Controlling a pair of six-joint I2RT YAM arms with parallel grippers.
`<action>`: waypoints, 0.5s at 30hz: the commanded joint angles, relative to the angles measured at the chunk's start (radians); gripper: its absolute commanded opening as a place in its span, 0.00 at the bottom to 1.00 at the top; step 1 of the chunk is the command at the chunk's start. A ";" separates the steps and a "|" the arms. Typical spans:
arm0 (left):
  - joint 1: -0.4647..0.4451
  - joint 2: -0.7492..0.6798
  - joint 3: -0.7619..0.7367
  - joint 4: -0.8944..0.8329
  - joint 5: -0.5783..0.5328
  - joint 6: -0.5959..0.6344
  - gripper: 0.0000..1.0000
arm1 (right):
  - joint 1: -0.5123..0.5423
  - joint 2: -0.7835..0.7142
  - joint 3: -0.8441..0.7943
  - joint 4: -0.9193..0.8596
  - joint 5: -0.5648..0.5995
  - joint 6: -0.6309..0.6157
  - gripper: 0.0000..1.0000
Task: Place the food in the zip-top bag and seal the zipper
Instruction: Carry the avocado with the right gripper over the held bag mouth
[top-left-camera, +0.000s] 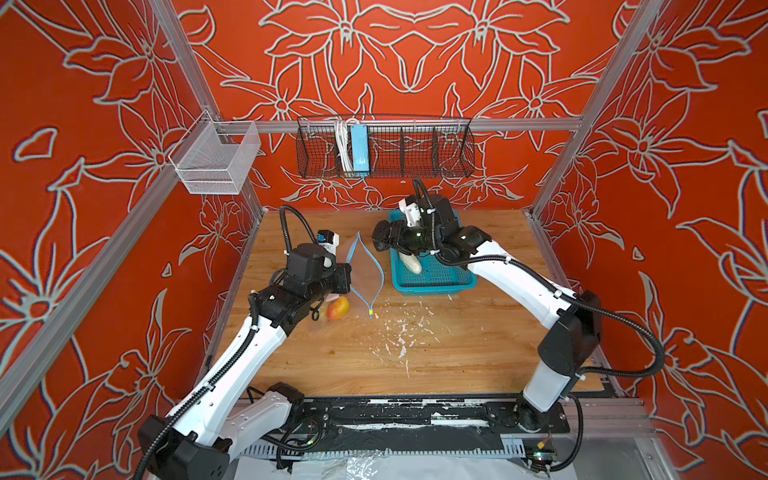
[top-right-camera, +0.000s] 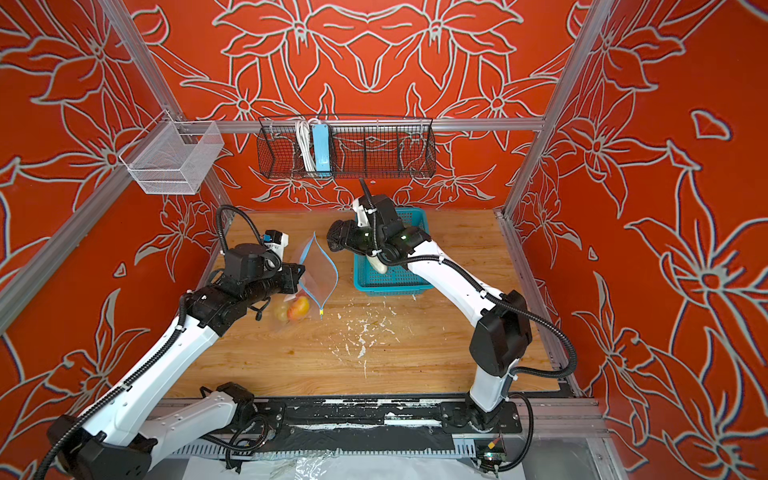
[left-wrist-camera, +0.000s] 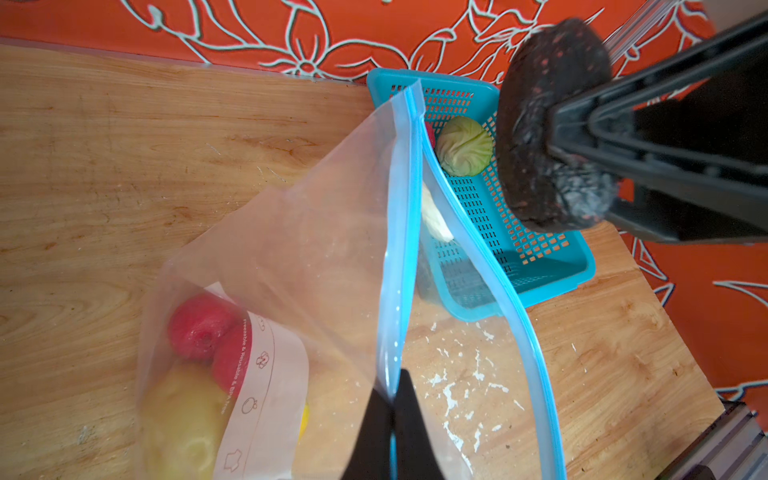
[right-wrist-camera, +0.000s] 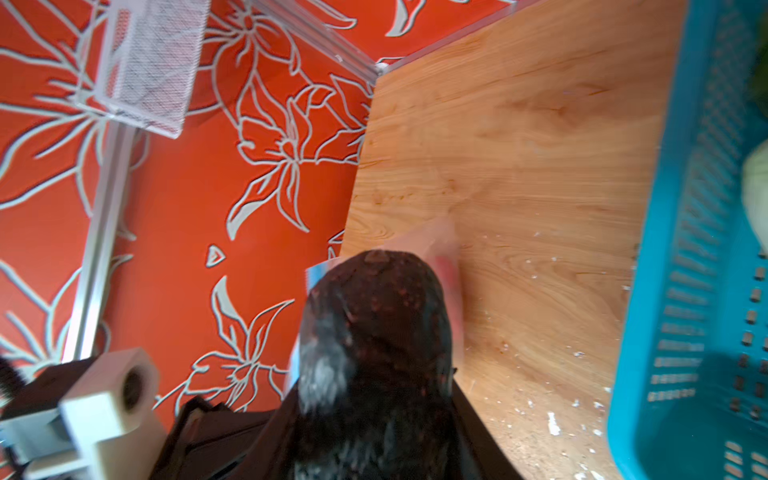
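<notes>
We are clamping the bag's (left-wrist-camera: 291, 249) zipper (left-wrist-camera: 401, 249) in our left pincer (left-wrist-camera: 392, 397), gripping a black piece (left-wrist-camera: 540, 91) in our right pincer (top-left-camera: 380, 241).

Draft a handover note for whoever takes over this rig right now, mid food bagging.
Left gripper: shut on the zip-top bag at its zipper, holding the mouth open.
Right gripper: grips the black piece near that mouth.
Done: red fruit and yellow potato are bagged.
Left: drop the black piece in, move the cabbage and cucumber over from the teal basket, then seal.
</notes>
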 joint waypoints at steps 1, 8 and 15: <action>0.004 -0.019 -0.004 0.001 -0.012 0.004 0.00 | 0.017 0.018 0.067 -0.009 -0.041 0.006 0.32; 0.004 -0.019 0.000 -0.007 -0.010 0.004 0.00 | 0.069 0.062 0.124 -0.042 -0.020 -0.012 0.32; 0.004 -0.022 0.001 -0.006 -0.006 0.006 0.00 | 0.122 0.111 0.157 -0.048 -0.008 -0.001 0.32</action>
